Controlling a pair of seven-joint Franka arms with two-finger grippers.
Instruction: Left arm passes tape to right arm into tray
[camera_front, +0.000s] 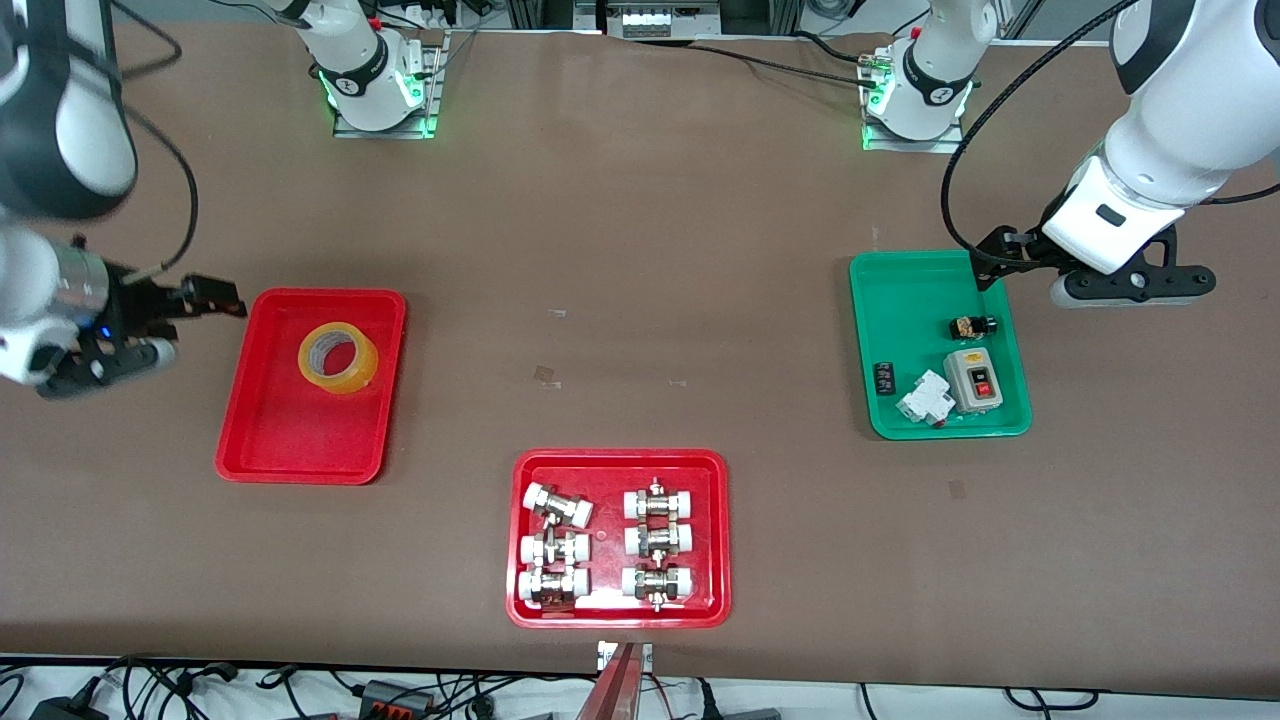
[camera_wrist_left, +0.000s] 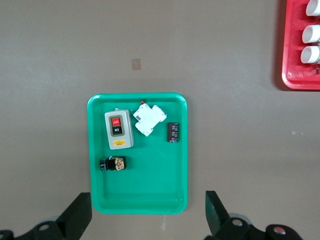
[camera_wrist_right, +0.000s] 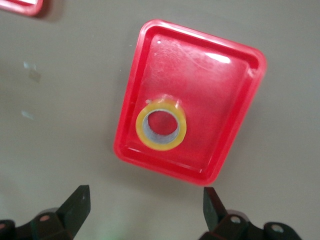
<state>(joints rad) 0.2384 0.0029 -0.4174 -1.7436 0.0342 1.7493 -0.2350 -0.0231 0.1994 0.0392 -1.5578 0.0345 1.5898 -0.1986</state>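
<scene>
One tape (camera_front: 339, 357) roll lies flat in the tray (camera_front: 262, 436) — both jaws open, empty.
Light, stiff, slick-sided — best pinched across its wall through the core; right gripper (camera_front: 150, 325) beside tray, left gripper (camera_front: 1095, 275) waits by green tray (camera_front: 1005, 427).

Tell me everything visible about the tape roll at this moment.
The tape is a translucent yellow roll with a pale inner core and an open centre. It lies flat in the plain red tray, in the half farther from the front camera. Only the tray floor touches it. The right tool hovers open beside the tray, apart from the roll.
</scene>
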